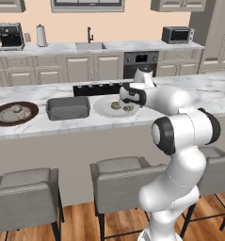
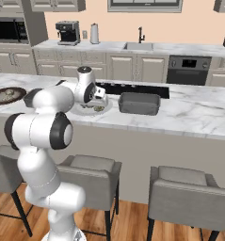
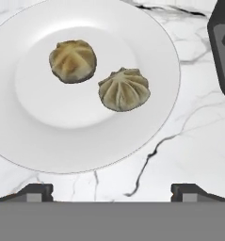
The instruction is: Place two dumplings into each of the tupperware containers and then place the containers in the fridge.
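Arm is bent forward over the marble island counter (image 1: 189,94), hand pointing down at the white plate (image 1: 102,109). Gripper (image 3: 111,190) hovers above the plate's near edge, jaws spread wide, nothing between them. In the hand view both fingertips (image 3: 36,192) sit well apart and clear of the food, so this reads as a pre-grasp lineup, not a grip.

Two dumplings (image 3: 73,61) on the white plate, just beside each other, apparently not touching. The pleated one (image 3: 124,89) is closer to the gripper, likely the first pick.

One grey tupperware container (image 1: 68,108) stands just left of the white plate, open side up, looks empty from here. Short carry from plate to tub, which is probably why it sits there. Can't make out a second tub in these shots.

Dark brown plate (image 1: 14,113) at the far left of the counter holds two more dumplings (image 1: 16,108).

Fridge: can't pick it out with certainty.

Judgement: task is at the very start, no dumpling in a tub yet. Next move needs a descent centred on the pleated dumpling, jaws straddling it. Risk: nudging its neighbour or sliding it on the smooth plate.
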You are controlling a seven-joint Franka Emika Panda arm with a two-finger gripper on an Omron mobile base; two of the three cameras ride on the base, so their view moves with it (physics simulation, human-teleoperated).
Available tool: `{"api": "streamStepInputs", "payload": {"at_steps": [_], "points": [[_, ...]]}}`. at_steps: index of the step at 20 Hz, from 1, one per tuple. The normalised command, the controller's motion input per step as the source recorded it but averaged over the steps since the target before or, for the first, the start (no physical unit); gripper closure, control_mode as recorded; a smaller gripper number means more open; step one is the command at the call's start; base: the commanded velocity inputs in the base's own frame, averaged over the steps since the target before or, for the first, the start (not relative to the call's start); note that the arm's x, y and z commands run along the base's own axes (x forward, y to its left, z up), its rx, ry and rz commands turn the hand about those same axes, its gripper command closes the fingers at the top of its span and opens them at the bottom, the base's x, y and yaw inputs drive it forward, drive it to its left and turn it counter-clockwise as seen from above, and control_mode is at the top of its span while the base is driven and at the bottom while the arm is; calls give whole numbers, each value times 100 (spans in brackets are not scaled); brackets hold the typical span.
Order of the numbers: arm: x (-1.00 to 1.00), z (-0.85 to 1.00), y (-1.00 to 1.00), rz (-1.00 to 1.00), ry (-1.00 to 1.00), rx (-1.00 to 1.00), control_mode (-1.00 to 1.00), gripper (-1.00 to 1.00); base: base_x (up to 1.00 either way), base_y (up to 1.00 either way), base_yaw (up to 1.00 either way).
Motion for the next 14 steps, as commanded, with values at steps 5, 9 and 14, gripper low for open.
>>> {"api": "streamStepInputs", "payload": {"at_steps": [5,9,14], "points": [[10,-27,-2,-2,0,-3,-100,-100,0,0,0],[9,-26,0,0,0,-1,-100,-100,0,0,0],[14,-2,-2,0,-7,0,-100,-100,0,0,0]]}}
